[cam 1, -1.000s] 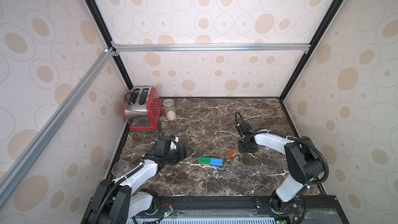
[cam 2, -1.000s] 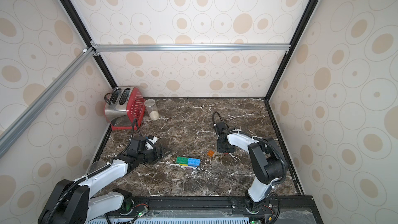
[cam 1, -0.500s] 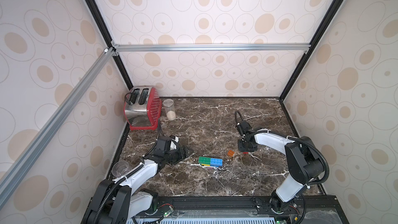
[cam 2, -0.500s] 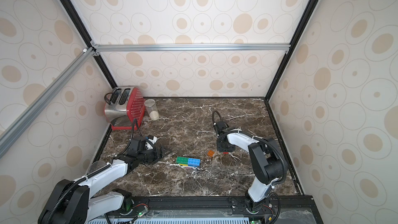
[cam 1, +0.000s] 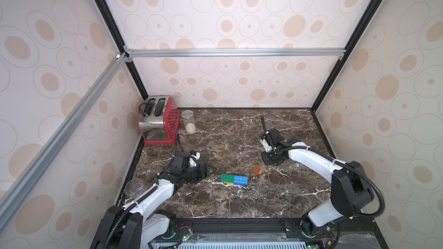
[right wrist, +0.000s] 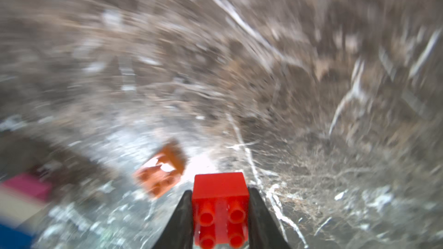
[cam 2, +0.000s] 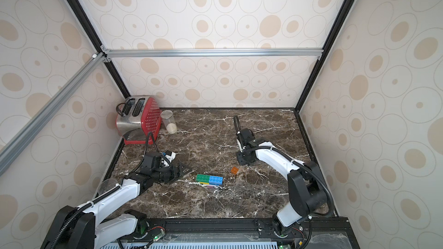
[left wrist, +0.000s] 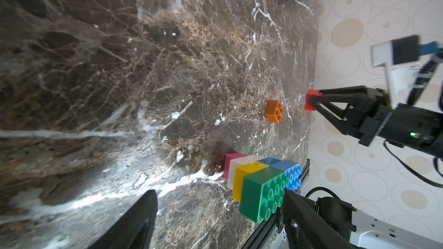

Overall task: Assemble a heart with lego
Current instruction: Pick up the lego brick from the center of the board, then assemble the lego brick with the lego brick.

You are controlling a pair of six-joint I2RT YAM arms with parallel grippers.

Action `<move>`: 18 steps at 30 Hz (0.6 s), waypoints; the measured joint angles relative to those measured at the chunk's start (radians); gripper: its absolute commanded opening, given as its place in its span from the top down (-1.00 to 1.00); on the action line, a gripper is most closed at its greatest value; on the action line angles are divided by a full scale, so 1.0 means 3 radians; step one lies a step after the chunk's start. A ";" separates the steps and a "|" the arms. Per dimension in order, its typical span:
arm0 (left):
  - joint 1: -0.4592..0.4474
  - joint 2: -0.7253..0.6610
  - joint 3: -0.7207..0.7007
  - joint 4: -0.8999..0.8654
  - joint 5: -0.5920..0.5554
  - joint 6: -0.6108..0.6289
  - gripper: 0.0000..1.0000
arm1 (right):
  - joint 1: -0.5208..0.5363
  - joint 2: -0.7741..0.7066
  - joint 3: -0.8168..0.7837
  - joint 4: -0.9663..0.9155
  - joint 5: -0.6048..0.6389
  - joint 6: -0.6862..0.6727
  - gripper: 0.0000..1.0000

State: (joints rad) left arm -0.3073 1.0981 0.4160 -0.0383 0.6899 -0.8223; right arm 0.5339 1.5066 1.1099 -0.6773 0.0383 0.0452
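Only the orange brick [cam 1: 257, 170] stands between right gripper [left wrist: 312, 101] and brick stack [cam 1: 235, 179], apparently.

Blur smears the orange brick [right wrist: 159, 176] and the tabletop [right wrist: 239, 68].

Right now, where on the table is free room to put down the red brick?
Free: the back, between jar and right gripper holding the red brick; the table's front strip, before the brick stack. Crowded: the middle, with left gripper, stack, orange brick.
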 measured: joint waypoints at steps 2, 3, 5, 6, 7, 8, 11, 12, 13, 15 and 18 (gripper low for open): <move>-0.0034 -0.0001 0.0000 0.0009 0.0032 -0.0005 -0.60 | 0.0242 -0.0093 0.0145 -0.0015 -0.0081 -0.0333 0.37; -0.0056 0.0001 0.0000 0.0023 0.0048 -0.0015 -0.59 | 0.0365 -0.0107 0.0231 -0.0039 -0.0154 -0.0497 0.36; -0.0094 0.0003 0.0000 0.0075 0.0079 -0.0041 -0.58 | 0.0526 -0.0081 0.0378 -0.0093 -0.0282 -0.0752 0.36; -0.0112 0.0003 0.0000 0.0099 0.0088 -0.0052 -0.56 | 0.0596 -0.0042 0.0465 -0.0149 -0.0334 -0.0862 0.36; -0.0125 0.0003 0.0000 0.0112 0.0090 -0.0064 -0.54 | 0.0655 0.0005 0.0540 -0.0189 -0.0374 -0.0959 0.36; -0.0132 0.0003 -0.0001 0.0127 0.0090 -0.0076 -0.52 | 0.0716 0.0067 0.0621 -0.0226 -0.0397 -0.1066 0.36; -0.0141 0.0003 -0.0013 0.0193 0.0089 -0.0118 -0.49 | 0.0945 0.0285 0.0811 -0.0332 -0.0415 -0.1352 0.35; -0.0141 0.0003 -0.0029 0.0231 0.0088 -0.0148 -0.47 | 0.1026 0.0369 0.0863 -0.0381 -0.0407 -0.1436 0.36; -0.0141 0.0001 -0.0051 0.0272 0.0088 -0.0169 -0.46 | 0.1080 0.0441 0.0904 -0.0426 -0.0401 -0.1492 0.37; -0.0142 0.0000 -0.0103 0.0334 0.0085 -0.0215 -0.43 | 0.1197 0.0631 0.1031 -0.0576 -0.0383 -0.1592 0.40; -0.0142 -0.0006 -0.0163 0.0375 0.0079 -0.0257 -0.42 | 0.1278 0.0804 0.1152 -0.0730 -0.0359 -0.1642 0.41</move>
State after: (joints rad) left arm -0.3500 1.0962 0.3672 0.0742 0.7136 -0.8993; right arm 0.9173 1.7477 1.4555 -0.8963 -0.0692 -0.4473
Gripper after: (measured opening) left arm 0.713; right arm 0.329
